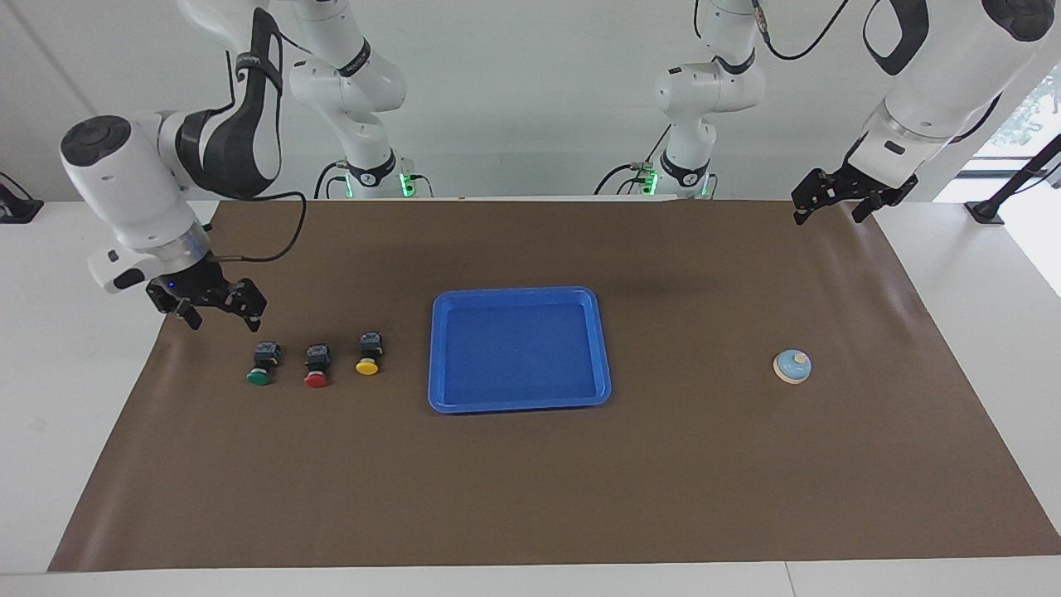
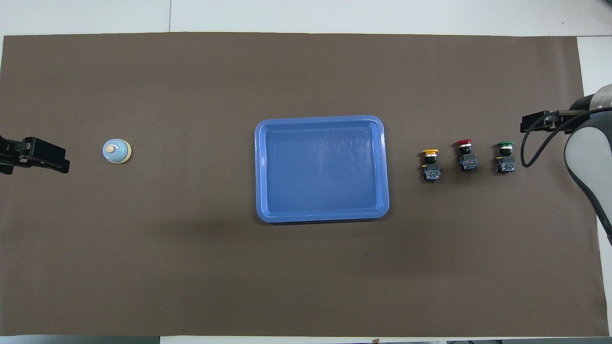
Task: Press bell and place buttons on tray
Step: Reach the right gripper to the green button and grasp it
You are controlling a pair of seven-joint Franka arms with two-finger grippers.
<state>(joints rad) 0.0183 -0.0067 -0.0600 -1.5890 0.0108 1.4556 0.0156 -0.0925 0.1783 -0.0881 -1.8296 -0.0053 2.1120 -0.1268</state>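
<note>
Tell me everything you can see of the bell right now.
The bell is a small round light-blue dome on a cream base, with a pale orange knob on top. It looks like smooth plastic or painted metal. It stands upright on the brown mat, toward the left arm's end of the table, apart from the tray. Nothing touches it.

White jointed arms, black grippers, trailing black cables.
</note>
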